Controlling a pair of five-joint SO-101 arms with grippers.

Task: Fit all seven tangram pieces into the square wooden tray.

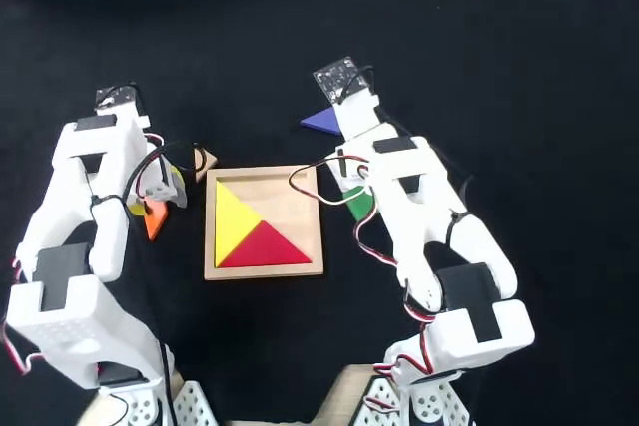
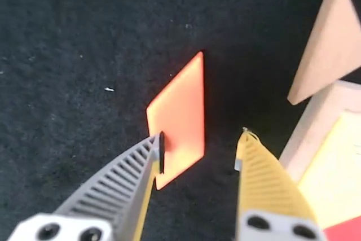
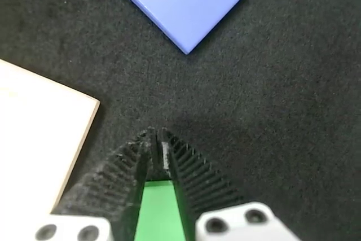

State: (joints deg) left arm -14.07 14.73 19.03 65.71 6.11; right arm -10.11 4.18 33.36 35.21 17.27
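Wooden tray (image 1: pixel 296 195) lies at the centre of the high view on the black tabletop (image 1: pixel 519 67).

The right pincer (image 3: pixel 155 137) is shut on nothing, with a green piece (image 3: pixel 158 207) behind its fingers. Its black fingers cover most of that piece, so the shape is hard to make out. In the high view the green piece (image 1: pixel 357 203) shows just right of the tray's right edge, half hidden under the right arm (image 1: pixel 429 216). That arm stretches from the lower right of the frame up toward the centre, with its wrist tipped down.

Past the pincer's tips and apart from them, a blue triangle (image 3: pixel 185 9) lies flat. In the high view it sits above the tray's upper right corner, its right tip hidden by the arm's wrist.

The left pincer (image 2: pixel 200 137) stands partly open. The grey finger (image 2: pixel 132 182) has its tip at the edge of an orange piece (image 2: pixel 177 119); whether it touches cannot be told. The yellow finger (image 2: pixel 265 179) is clear of the piece on the other side. In the high view the orange piece (image 1: pixel 153 219) is left of the tray, mostly covered by the pincer. A plain wooden triangle (image 2: pixel 330 49) lies just beside the tray's upper left corner. The left arm (image 1: pixel 75 197) runs up the left side of the frame and folds down at the wrist.

Inside the tray, a yellow triangle (image 1: pixel 234 221) fills the left side and a red triangle (image 1: pixel 265 246) the lower side, meeting along a slanted edge.
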